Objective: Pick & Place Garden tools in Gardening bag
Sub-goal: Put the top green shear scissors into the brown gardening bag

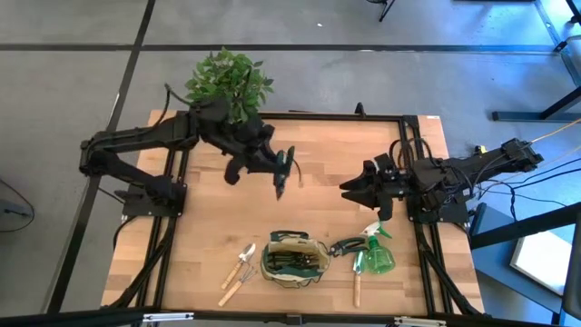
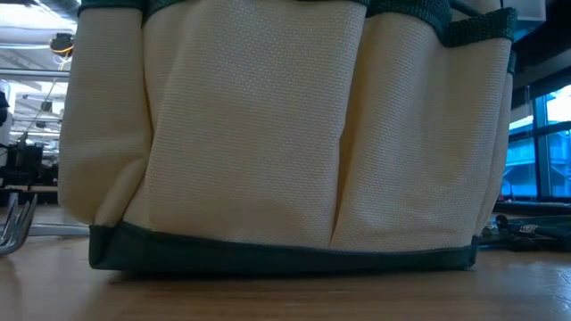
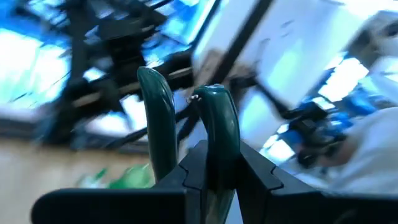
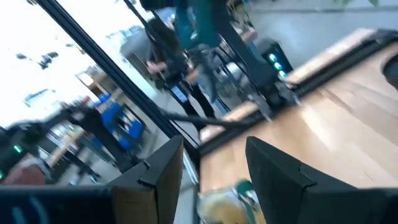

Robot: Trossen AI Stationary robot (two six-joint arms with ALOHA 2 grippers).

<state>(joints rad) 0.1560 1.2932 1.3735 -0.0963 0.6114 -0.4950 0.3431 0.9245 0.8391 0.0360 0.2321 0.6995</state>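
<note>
Five tools lying along the near edge of the bench [image 1: 209,227] around the gardening bag [image 1: 295,260]: trowel and fork [image 1: 241,266], pruners [image 1: 348,245], spray bottle [image 1: 377,258], another wooden-handled tool. Farther back, mid-bench, left gripper [image 1: 272,162] pinching green-handled snips [image 1: 283,171] aloft, likely for carrying bagward; right gripper [image 1: 356,189] waiting near the right edge, jaws spread, empty.

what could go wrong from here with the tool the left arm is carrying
The left gripper holds the green-handled tool in the air, well away from the gardening bag; a slip could drop it on the table. The bag already holds tools, so the tool might catch on the rim. The open right gripper waits nearby and could be grazed.
</note>
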